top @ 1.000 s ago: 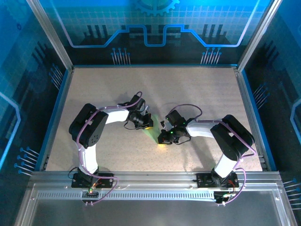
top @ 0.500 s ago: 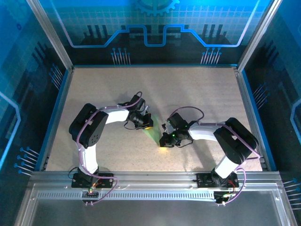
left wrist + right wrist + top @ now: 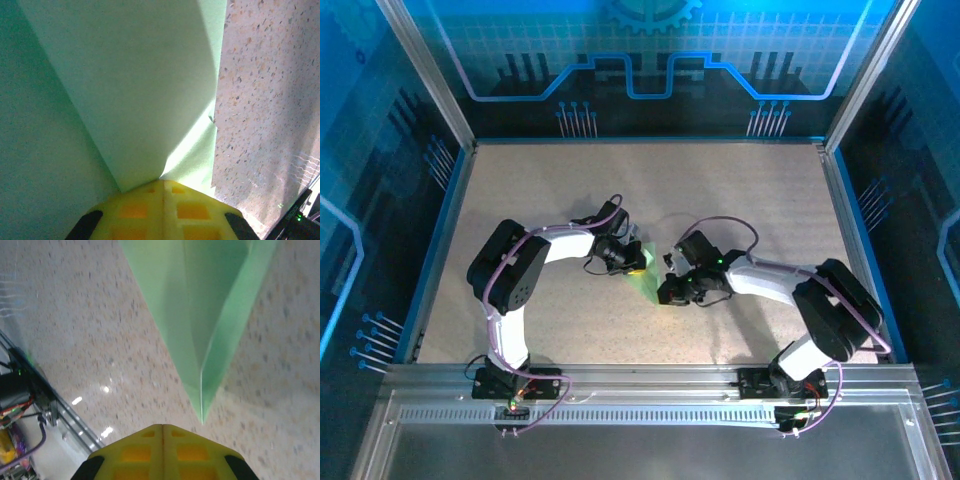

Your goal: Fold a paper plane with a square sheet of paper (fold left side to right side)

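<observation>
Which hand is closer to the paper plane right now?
Left. The left hand, shut, seems to rest right on the paper plane; the right hand, also shut, sits just short of its pointed tip.

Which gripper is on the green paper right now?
The left gripper: its tip overlaps the paper, while the right gripper sits just past the paper's point.

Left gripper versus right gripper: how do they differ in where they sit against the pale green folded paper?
The left gripper has its yellow tips over the broad layered part of the pale green folded paper. The right gripper sits just off the paper's pointed end, with bare speckled beige table between. From above, the left gripper is at the paper's far end and the right gripper at its near end. Both are shut.
</observation>
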### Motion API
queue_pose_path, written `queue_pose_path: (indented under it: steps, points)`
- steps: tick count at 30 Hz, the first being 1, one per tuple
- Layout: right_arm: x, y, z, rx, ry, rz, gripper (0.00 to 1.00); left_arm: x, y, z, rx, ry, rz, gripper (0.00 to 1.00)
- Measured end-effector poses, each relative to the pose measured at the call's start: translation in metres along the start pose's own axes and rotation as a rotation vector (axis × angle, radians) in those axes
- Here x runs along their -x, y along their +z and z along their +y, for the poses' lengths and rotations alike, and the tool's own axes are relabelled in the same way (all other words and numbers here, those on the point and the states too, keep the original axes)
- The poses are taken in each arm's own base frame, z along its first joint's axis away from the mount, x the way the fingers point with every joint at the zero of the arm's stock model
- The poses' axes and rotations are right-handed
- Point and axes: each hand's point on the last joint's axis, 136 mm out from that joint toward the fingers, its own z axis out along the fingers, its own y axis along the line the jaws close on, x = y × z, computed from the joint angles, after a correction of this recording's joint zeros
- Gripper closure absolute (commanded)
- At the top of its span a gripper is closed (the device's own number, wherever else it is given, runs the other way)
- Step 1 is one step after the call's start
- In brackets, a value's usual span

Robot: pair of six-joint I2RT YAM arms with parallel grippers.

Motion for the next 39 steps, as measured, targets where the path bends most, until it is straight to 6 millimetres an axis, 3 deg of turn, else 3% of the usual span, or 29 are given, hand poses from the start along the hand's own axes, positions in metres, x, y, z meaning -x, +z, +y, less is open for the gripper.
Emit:
queue_pose_path:
  steps: [4, 8, 25, 39]
  points:
    - [0.02, 0.009, 0.002, -0.003, -0.004, -0.023, 1.0, 0.0, 0.0, 0.0, 0.0, 0.0, 0.0, 0.97]
    - [0.028, 0.016, -0.003, -0.02, 0.006, -0.023, 1.0, 0.0, 0.0, 0.0, 0.0, 0.0, 0.0, 0.97]
    - [0.025, 0.028, -0.022, -0.066, 0.033, 0.003, 1.0, 0.0, 0.0, 0.0, 0.0, -0.001, 0.001, 0.97]
    - [0.024, 0.03, -0.026, -0.096, 0.022, 0.02, 1.0, 0.0, 0.0, 0.0, 0.001, -0.002, 0.002, 0.97]
